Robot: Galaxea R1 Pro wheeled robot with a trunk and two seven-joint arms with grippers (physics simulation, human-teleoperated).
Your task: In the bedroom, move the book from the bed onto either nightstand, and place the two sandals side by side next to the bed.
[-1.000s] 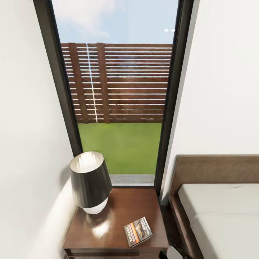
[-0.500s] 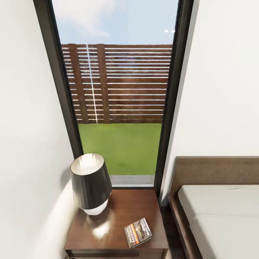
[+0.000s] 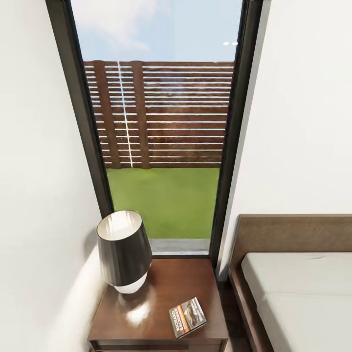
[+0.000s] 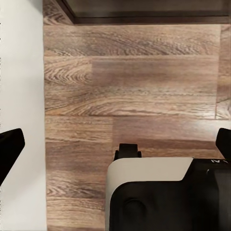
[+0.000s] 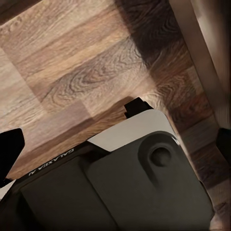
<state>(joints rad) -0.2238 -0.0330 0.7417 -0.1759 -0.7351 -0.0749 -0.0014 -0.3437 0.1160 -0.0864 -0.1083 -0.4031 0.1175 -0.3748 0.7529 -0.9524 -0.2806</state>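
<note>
The book, a thin paperback with a dark photo cover, lies flat near the front right corner of the dark brown nightstand. The bed, with its pale mattress and brown headboard, stands just right of the nightstand across a narrow gap. The sandals are out of view. My left gripper hangs open over the wood-plank floor, black fingertips far apart with nothing between them. My right gripper is open too, above the floor.
A black-shaded lamp stands on the nightstand's back left. Behind it is a tall dark-framed window; a white wall closes in the left side. My own white and black base lies under both grippers.
The head view has shifted slightly, so everything sits a little lower in the picture. A bit of my arm at the bottom edge has dropped out of sight. The book has not moved.
</note>
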